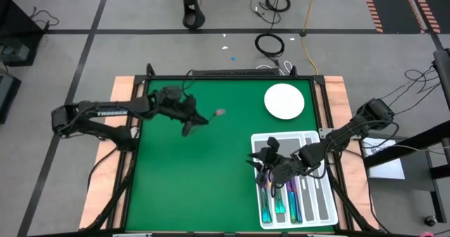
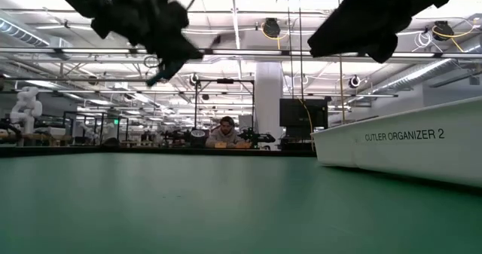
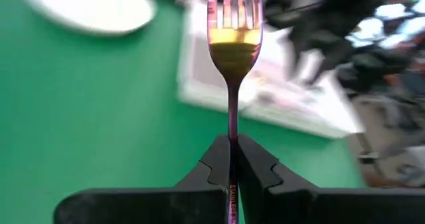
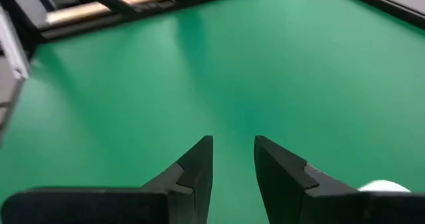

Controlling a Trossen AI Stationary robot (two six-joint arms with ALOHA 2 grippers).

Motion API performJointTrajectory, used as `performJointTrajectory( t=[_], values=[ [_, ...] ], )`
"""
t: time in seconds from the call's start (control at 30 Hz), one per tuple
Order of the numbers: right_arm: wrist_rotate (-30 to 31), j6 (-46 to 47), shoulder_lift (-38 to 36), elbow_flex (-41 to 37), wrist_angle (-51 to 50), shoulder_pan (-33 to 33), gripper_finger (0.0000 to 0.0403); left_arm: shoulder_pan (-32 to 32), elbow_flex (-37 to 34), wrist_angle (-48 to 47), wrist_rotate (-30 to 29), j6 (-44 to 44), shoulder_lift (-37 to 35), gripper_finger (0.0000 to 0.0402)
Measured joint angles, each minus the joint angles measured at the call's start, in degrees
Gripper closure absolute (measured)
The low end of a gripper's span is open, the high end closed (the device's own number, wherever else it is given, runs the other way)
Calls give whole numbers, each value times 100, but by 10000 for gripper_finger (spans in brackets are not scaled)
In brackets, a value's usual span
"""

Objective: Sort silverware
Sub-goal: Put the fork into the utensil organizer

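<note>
Closest to the left wrist camera, the two dark fingers (image 3: 214,167) of the left end effector (image 1: 188,126) were pressed together on the thin handle of a fork (image 3: 233,58), which stood straight out from between them with its tines pointing away. Its neck showed purple and its head a gold sheen. From above, this end effector hung over the upper middle of the green desk (image 1: 197,181), well left of the round white plate (image 1: 284,101), and the fork's head showed just to its right, clear of the surface.

From the right wrist camera, the right end effector (image 4: 232,161) had its fingers parted by a narrow gap with nothing between them, only bare green beneath. From above it sat at the left edge of the white compartmented tray (image 1: 320,212), which lay at the desk's lower right. Several pieces of iridescent silverware (image 1: 279,203) lay lengthwise in the tray's left compartments, with blue-green ends toward the near edge.

At desk level, the tray's side wall carried the words CUTLER ORGANIZER 2, both arms hung dark overhead, and a person (image 2: 224,131) sat far back in the room.
</note>
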Motion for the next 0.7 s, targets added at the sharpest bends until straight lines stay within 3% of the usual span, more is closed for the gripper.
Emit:
performJointTrajectory(
  t=[0.23,0.5,0.7],
  values=[
    [-345,-891,0,0,1206,173,305,-1509,2,1554,-12,-364,-49,388],
    [-441,-2303,0,0,2926,352,305,-2935,7,3236,-482,-353,234,386],
    [-1497,-3169,0,0,4245,192,305,-3559,7,4424,-803,-348,877,385]
  ],
)
